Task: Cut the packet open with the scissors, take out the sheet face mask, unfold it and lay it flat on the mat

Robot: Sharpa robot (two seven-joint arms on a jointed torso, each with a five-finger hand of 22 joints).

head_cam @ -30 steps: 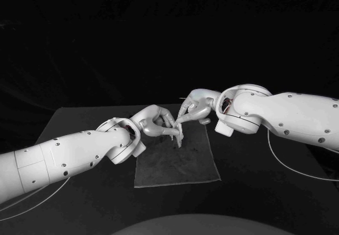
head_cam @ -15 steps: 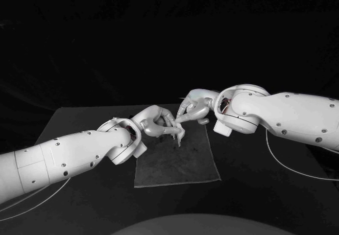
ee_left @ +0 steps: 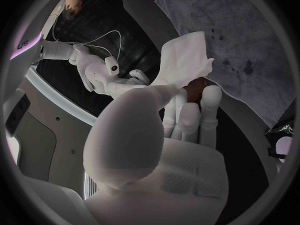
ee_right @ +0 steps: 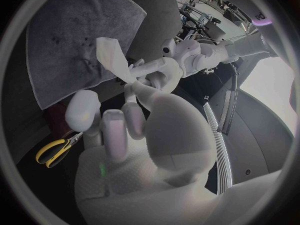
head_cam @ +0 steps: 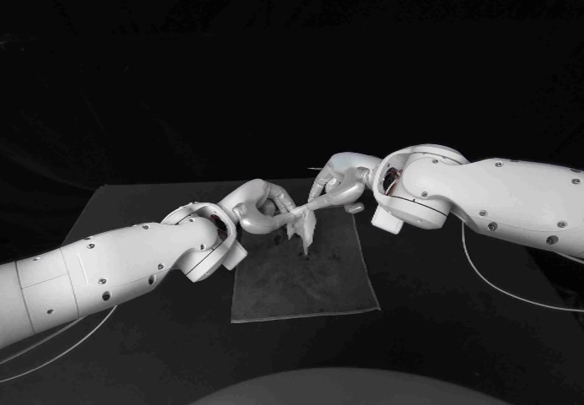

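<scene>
- My left hand (head_cam: 262, 215) is pinching one side of the sheet face mask (head_cam: 305, 229) between thumb and a finger, with the other fingers loose.
- My right hand (head_cam: 335, 190) has its fingertips nipped on the mask's top edge. I reckon two grips are so I can pull the layers apart.
- The mask is still mostly folded, a white flap hanging over the mat (head_cam: 305, 283). It's held well above the table so it can drop straight down flat.
- The scissors (ee_right: 57, 151) are parked on the tabletop off the mat, out of the way. The cutting looks done.
</scene>
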